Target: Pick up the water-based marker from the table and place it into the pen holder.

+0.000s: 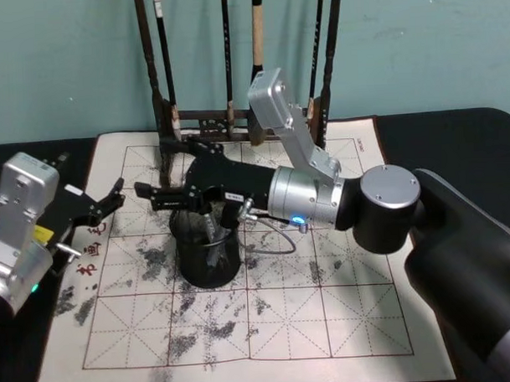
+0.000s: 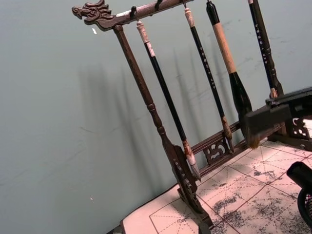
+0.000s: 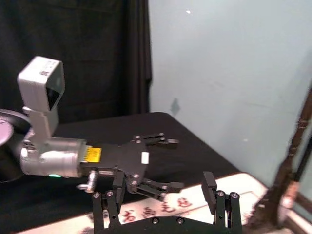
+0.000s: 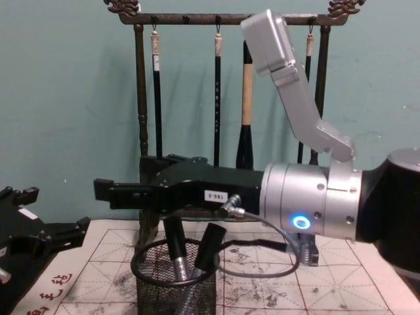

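Your right gripper is stretched out across the mat, sitting just above the pen holder and reaching a bit past its rim toward the robot's left. From the right wrist camera its fingers are spread wide apart with nothing between them. The marker is below the gripper, standing tilted inside the mesh cup next to another dark pen, both tops poking above the rim. So the marker is apart from the fingers, under the gripper's body rather than in its grip.

The holder itself stands on the ink-stained grid mat, in front of the wooden brush rack with the brushes hanging from it.

Your left gripper hangs at the mat's left edge, well away from the cup, jaws spread wide and holding nothing. The right wrist camera shows it clearly, both fingers splayed apart over the black tablecloth.
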